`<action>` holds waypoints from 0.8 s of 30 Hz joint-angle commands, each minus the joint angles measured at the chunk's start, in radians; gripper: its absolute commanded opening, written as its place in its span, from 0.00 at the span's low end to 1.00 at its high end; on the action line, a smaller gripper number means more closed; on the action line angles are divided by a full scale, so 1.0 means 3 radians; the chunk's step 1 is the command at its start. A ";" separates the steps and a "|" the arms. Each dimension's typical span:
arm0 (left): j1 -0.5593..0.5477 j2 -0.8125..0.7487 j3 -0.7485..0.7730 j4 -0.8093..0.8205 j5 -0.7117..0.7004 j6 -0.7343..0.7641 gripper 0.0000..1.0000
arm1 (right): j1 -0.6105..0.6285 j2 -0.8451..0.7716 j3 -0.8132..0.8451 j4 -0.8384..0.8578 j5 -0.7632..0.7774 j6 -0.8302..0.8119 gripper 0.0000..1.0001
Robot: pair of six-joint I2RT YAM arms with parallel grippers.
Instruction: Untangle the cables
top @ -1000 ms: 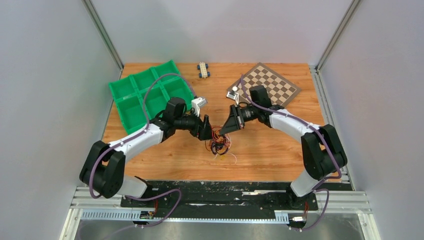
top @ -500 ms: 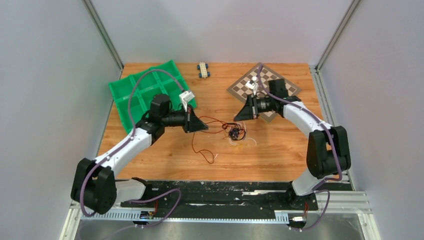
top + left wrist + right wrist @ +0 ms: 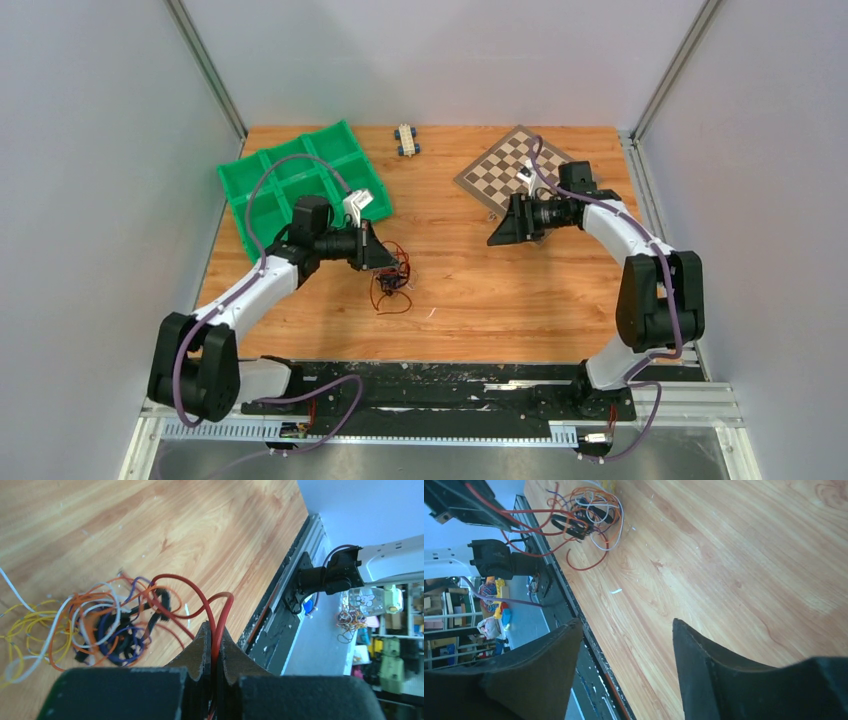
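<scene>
The cables (image 3: 392, 284) are a small tangle of red, orange, white, yellow, blue and black wires lying on the wooden table, left of centre. My left gripper (image 3: 386, 256) hangs just above and left of them, shut on a red cable (image 3: 220, 614) that loops back down into the tangle (image 3: 107, 625). My right gripper (image 3: 496, 236) is open with nothing between its fingers. It stands well to the right of the tangle, near the chessboard's front corner. In the right wrist view the tangle (image 3: 586, 515) lies far ahead of the open gripper (image 3: 626, 625).
A green compartment tray (image 3: 262, 205) sits at the back left behind my left arm. A chessboard (image 3: 515, 165) lies at the back right. A small toy block (image 3: 405, 138) rests at the back edge. A white scrap (image 3: 432, 313) lies near the front.
My right gripper has opened, let go of the cables and drawn back to the right. My left gripper, shut on the red cable, has dragged the tangle to the left.
</scene>
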 commanded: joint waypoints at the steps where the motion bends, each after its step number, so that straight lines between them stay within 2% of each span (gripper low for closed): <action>1: -0.0002 0.0142 -0.0014 0.0052 0.0149 -0.0110 0.00 | 0.0238 0.0036 -0.0026 0.0170 0.0124 -0.0019 0.73; 4: -0.0043 0.0125 0.0062 0.0260 0.0439 -0.0306 0.00 | 0.0528 0.0105 -0.0114 0.0487 0.0175 0.0115 0.79; 7: -0.0223 0.0025 0.0178 0.0546 0.0942 -0.0520 0.00 | 0.0781 0.0206 -0.0205 0.0803 0.0072 0.0286 0.83; 10: -0.0432 -0.0091 0.0302 0.0381 0.1095 -0.0369 0.00 | 0.0843 0.0298 -0.0182 0.0864 0.0026 0.0290 0.84; 12: -0.0340 -0.0076 0.0244 0.0199 0.1133 -0.0231 0.00 | 0.0830 0.0298 -0.0179 0.0863 0.0041 0.0290 0.85; 14: -0.0138 0.0022 0.0129 -0.0032 0.1053 -0.0038 0.00 | 0.0826 0.0281 -0.0203 0.0867 0.0098 0.0266 0.87; 18: 0.0192 0.0496 0.0069 -0.0566 0.0363 0.0413 0.00 | 0.0871 0.0378 -0.0231 0.0893 0.0252 0.0279 0.87; 24: 0.0224 0.1232 0.0304 -0.0979 -0.0089 0.0680 0.00 | 0.1131 0.0616 -0.0245 0.0934 0.0453 0.0410 0.84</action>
